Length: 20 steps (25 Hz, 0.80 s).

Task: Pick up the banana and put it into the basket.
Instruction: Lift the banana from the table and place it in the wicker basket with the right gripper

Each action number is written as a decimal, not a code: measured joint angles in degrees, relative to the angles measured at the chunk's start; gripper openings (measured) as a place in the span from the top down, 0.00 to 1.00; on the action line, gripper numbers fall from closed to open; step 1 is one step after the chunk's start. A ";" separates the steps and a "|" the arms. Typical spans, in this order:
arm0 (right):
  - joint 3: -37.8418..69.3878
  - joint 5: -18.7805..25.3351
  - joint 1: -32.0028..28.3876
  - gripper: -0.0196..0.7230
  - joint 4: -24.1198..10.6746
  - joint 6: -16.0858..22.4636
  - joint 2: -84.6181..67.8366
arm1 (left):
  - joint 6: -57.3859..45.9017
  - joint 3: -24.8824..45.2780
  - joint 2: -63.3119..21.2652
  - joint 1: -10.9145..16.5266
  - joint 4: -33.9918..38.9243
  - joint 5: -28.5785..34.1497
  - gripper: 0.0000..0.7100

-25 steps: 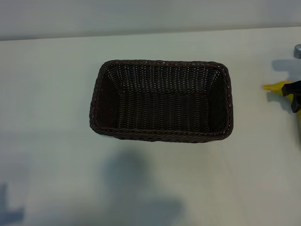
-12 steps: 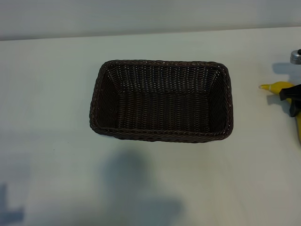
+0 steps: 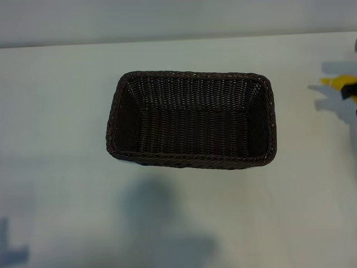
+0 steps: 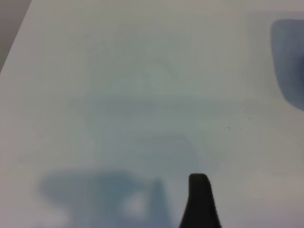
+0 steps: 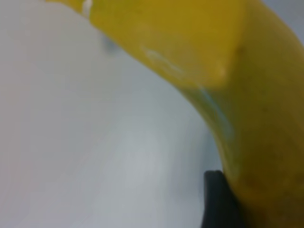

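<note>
The banana [image 3: 333, 82] shows only as a yellow tip at the far right edge of the exterior view, well right of the basket [image 3: 189, 161]. My right gripper [image 3: 350, 90] is shut on it there, mostly cut off by the picture's edge. The banana's shadow lies apart from it on the table. In the right wrist view the banana [image 5: 247, 71] fills much of the picture, and one black finger [image 5: 216, 202] presses against its side. The dark brown woven basket stands empty at the table's middle. My left gripper [image 4: 152, 223] is open above bare table, with one finger [image 4: 199, 197] showing.
The white table [image 3: 67, 111] runs round the basket on all sides. A grey wall [image 3: 167, 17] lies along its far edge. Arm shadows fall on the table in front of the basket and at the near left corner.
The right gripper has closed on the banana. The banana's tip has moved toward the far side and to the right, and its shadow has come apart from it. The left arm and basket are unmoved.
</note>
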 joint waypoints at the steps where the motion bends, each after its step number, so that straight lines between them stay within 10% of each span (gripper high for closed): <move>1: -0.92 1.99 0.00 0.41 0.27 0.00 -1.32 | 0.00 0.00 0.00 0.00 0.00 0.00 0.23; 8: -6.14 12.57 0.12 0.41 1.54 0.00 -6.07 | 0.00 0.00 0.00 0.00 0.00 0.00 0.23; 20: -6.21 10.70 15.30 0.41 1.54 2.72 -6.07 | 0.00 0.00 0.00 0.00 0.00 0.00 0.23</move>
